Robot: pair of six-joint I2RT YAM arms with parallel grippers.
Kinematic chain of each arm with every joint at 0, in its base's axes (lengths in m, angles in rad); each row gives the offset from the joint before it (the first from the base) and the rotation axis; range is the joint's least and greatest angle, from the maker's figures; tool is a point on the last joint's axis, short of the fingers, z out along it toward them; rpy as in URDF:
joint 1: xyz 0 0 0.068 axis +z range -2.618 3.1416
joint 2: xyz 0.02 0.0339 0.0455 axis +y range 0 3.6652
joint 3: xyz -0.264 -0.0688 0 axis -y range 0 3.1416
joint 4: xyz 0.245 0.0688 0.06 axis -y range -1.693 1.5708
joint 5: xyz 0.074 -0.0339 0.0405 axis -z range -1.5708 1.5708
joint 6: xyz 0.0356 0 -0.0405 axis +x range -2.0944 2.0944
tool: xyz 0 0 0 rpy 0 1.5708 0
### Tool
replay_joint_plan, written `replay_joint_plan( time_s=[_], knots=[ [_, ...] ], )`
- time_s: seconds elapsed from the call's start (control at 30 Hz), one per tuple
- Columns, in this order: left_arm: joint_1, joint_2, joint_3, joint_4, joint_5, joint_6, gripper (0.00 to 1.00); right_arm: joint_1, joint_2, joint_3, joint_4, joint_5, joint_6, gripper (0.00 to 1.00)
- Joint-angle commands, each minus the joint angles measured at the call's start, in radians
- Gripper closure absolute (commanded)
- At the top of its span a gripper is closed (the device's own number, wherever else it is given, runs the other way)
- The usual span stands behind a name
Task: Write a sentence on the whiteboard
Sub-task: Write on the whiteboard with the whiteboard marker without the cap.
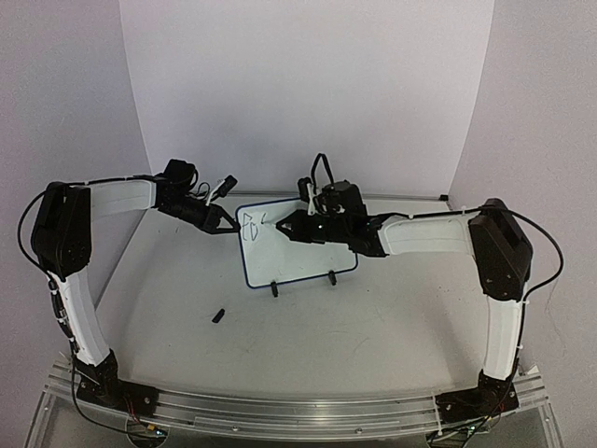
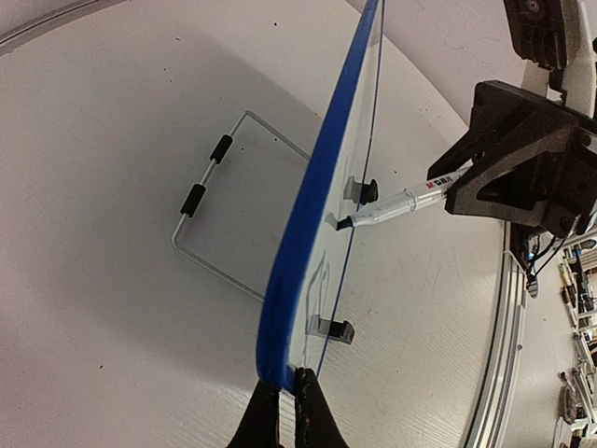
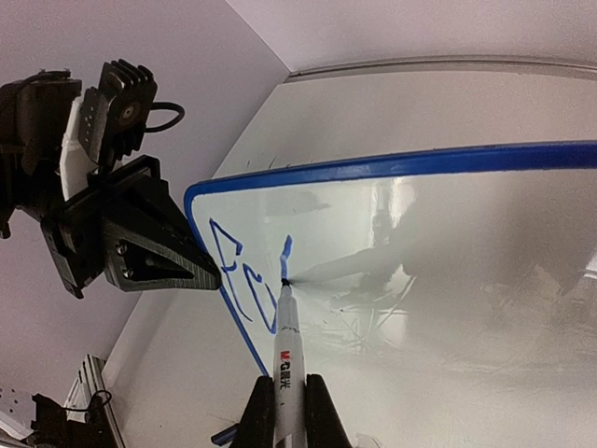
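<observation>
The white counter (image 1: 373, 317) carried the whiteboard (image 1: 308, 257) near its middle, a little toward the far wall. The board stood up on two black clip feet (image 1: 274, 289) with a wire stand (image 2: 207, 175) behind it, its face turned to the near side, probably so that a marker could press on it from the front. The left fingers (image 2: 266, 420) were clamped shut on the blue frame at the board's left edge, most likely to brace it against the push of writing. The right fingers (image 3: 256, 420) gripped a marker (image 3: 287, 345) by its barrel, held nearly square to the face with the tip touching the upper left part of the board. Only a few blue strokes of the sentence (image 3: 244, 271) showed there, so most of the writing seemed left to do. A small dark piece (image 1: 218, 315), perhaps the cap, lay on the counter near the left arm.
</observation>
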Motion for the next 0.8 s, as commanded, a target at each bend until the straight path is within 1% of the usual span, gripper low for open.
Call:
replay_joint_plan(
  time_s=[0.0,0.13,0.3,0.63,0.77],
  knots=[
    [-0.011,-0.036,0.026,-0.021,-0.044,0.047,1.0,0.0,-0.036,-0.048,0.003,0.092,0.007,1.0],
    [-0.011,-0.036,0.025,-0.021,-0.044,0.047,1.0,0.0,-0.079,-0.09,0.021,0.151,0.013,1.0],
    [-0.011,-0.036,0.024,-0.02,-0.044,0.047,1.0,0.0,-0.105,-0.123,0.034,0.185,0.016,1.0],
    [-0.013,-0.036,0.024,-0.021,-0.045,0.048,1.0,0.001,-0.059,-0.116,0.02,0.079,0.02,1.0],
    [-0.012,-0.036,0.025,-0.021,-0.045,0.048,1.0,0.006,-0.044,-0.115,0.014,0.059,0.019,1.0]
  ],
)
